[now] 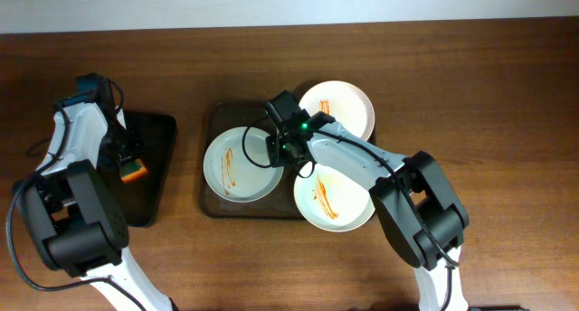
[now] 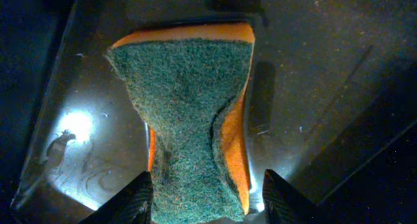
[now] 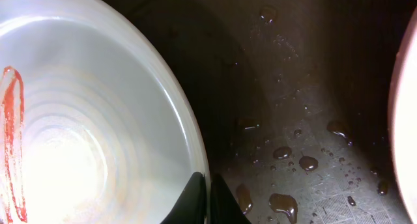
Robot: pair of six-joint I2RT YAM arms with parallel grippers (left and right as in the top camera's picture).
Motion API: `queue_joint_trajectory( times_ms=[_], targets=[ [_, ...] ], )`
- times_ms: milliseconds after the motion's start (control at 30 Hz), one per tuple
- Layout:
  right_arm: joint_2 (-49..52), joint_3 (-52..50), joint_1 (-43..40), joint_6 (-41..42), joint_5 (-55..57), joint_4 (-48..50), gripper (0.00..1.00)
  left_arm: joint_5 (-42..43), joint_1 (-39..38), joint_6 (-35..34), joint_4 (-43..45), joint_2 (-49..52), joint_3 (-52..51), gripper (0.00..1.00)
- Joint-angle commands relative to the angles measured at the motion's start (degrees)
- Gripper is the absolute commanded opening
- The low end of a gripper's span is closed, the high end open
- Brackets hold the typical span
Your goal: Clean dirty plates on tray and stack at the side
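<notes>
left pincer: closing around the sponge, hanging over the black tray, left side
right pincer: clamping the rim of the left plate
plate spot: sitting on the brown tray, mid-bench, wearing a red streak

A white plate marked by a red smear is seen pinched at its rim by the right end effector, above a dark tray dotted with water drops.
</notes>
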Motion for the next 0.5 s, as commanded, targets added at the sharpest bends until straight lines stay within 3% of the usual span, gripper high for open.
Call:
queue_joint_trajectory(
  times_ms=[0,233,333,433,467],
  targets=[
    [1.14,-0.42,0.26,0.44,0.98,-0.02,0.04,-1.53,0.57,1.05,1.4,0.46,0.72,0.47],
    [1.14,-0.42,0.26,0.44,1.86,-0.04,0.04,-2.6,0.74,-0.7,5.53,1.07,-1.77,0.43],
    [1.14,-0.42,0.26,0.44,2.03,-0.04,0.04,-2.64,0.74,-0.68,7.89,1.11,-3.91,0.31],
    [1.14,-0.42,0.26,0.42,2.05,-0.04,0.04,-2.62,0.74,-0.66,7.85,1.11,-3.93,0.01],
    [1.14,-0.42,0.26,0.44,2.03,-0.04,0.04,-2.58,0.74,-0.66,7.87,1.11,-3.93,0.0]
  ],
)
